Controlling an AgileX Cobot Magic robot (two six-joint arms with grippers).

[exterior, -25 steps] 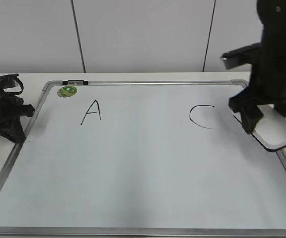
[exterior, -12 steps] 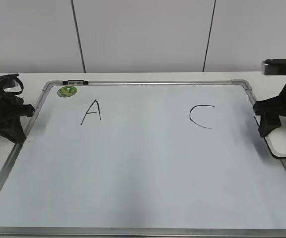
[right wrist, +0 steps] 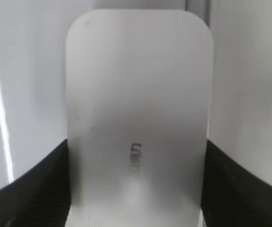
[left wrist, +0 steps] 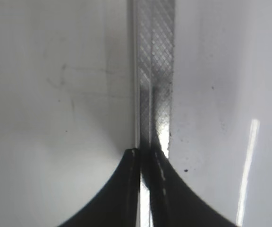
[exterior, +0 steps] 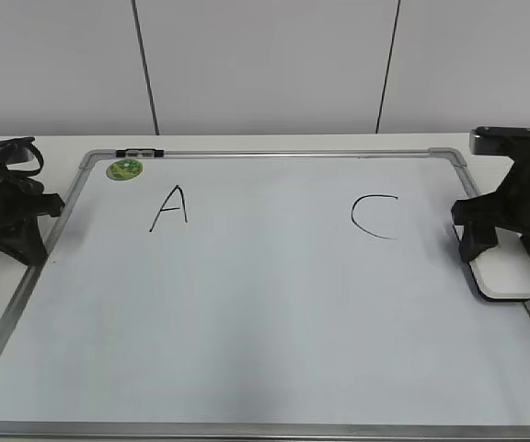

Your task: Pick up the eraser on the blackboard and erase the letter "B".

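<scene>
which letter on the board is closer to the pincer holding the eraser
The C. It sits on the board's right half, just left of the right pincer and its eraser. The A is far off on the left side.

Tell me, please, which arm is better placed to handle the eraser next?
The right. Its gripper already brackets the eraser at the blackboard's right edge, while the left gripper sits shut over the far left frame.

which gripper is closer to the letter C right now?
Right. The right gripper sits at the board's right edge, just right of the C, fingers on both sides of the eraser. The left gripper is at the board's left edge, far beyond the A.
</scene>
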